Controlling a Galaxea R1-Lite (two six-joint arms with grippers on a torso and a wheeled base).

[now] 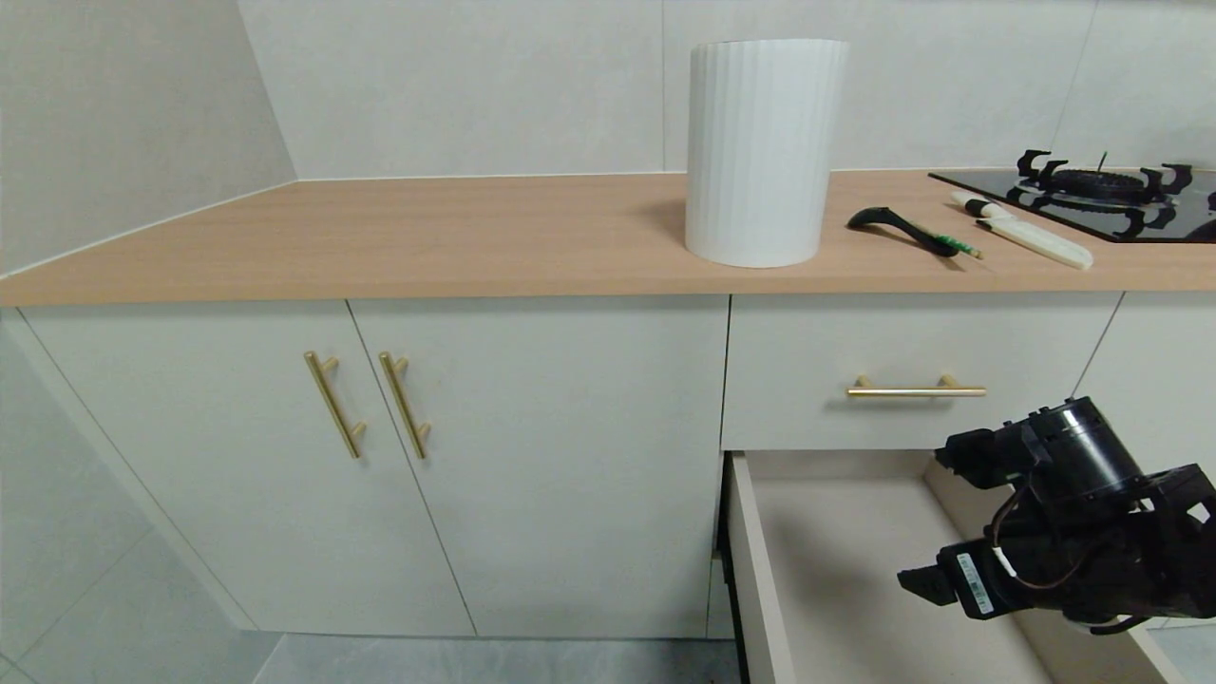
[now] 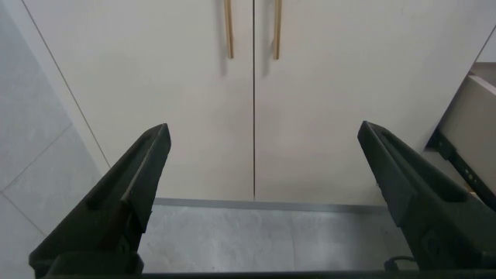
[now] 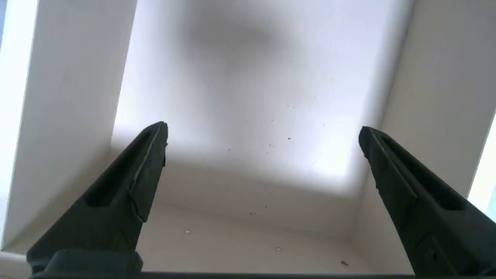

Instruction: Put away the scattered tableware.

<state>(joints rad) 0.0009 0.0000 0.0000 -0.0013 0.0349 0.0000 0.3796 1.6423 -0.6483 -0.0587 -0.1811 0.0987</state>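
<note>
Lying on the light brown wooden table (image 1: 427, 237), the scattered tableware sits to the right of a tall white ribbed cylinder (image 1: 765, 152) and just in front of the black gas stove (image 1: 1092, 190). A black curved spoon (image 1: 898, 228) has its long axis on a diagonal, with the broad end toward the cylinder and the thin end toward the table's front edge. A thin green stick (image 1: 961, 248) lies touching or just beside that thin end, on much the same diagonal. A cream-coloured long utensil (image 1: 1035, 242) lies to the right of them, also slanting from the back left to the front right. A short white piece (image 1: 978, 204) sits just behind it, near the stove's edge.

Below the table, a pale drawer (image 1: 755, 560) stands pulled out. The right tool (image 3: 263, 132) hangs over the drawer's bare inside, its two dark fingers (image 3: 132, 186) spread wide apart, holding and touching nothing. The left tool (image 2: 263, 136) is low in front of the two white cabinet doors (image 2: 256, 93) with gold bar handles (image 2: 229, 31), likewise spread wide and holding nothing, well apart from the tableware.
</note>
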